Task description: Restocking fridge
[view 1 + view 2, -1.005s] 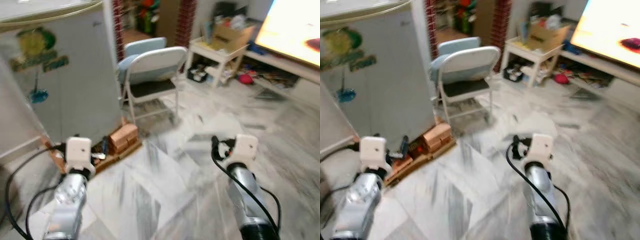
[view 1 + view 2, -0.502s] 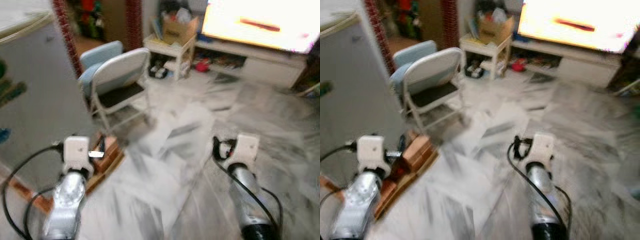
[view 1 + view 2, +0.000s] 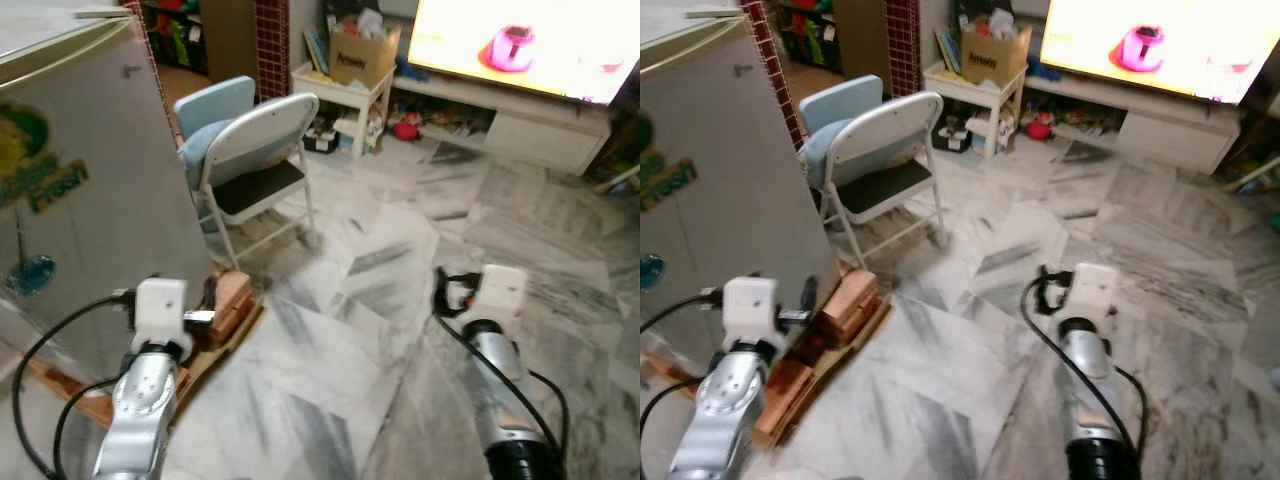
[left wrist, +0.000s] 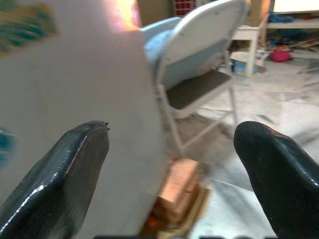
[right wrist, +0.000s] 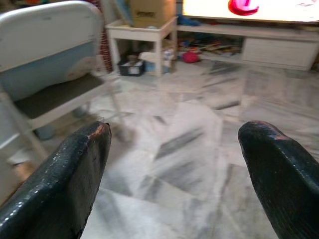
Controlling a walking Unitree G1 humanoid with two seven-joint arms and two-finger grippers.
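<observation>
Fridge (image 3: 90, 180), a pale grey cabinet with colourful stickers on its front, stands at the robot's left on a low wooden pallet (image 3: 215, 345), its door shut as far as the head views show. A few reddish-brown bricks (image 3: 848, 300) lie stacked on the pallet at the fridge's near corner. Just beyond the fridge stands a white folding chair (image 3: 255, 165) with a dark seat and a light blue cushion (image 3: 205, 140) resting against its back. Grey-veined marble floor (image 3: 400, 260) spreads across the room. Farther back sits a small white side table (image 3: 975, 95) carrying a cardboard box (image 3: 990, 50), and to its right a long low white cabinet (image 3: 510, 120) runs below a bright lit screen (image 3: 530, 45). The left gripper (image 4: 174, 149) is held out low, close in front of the fridge's door, with its two black fingers (image 4: 70, 169) spread wide and nothing between them; through the gap the wrist view takes in the fridge door, the chair and the bricks. The right gripper (image 5: 174, 149) is held out over the bare floor, well apart from the fridge, its fingers (image 5: 70, 169) likewise spread wide and empty, with the chair, side table and low cabinet seen beyond them.
</observation>
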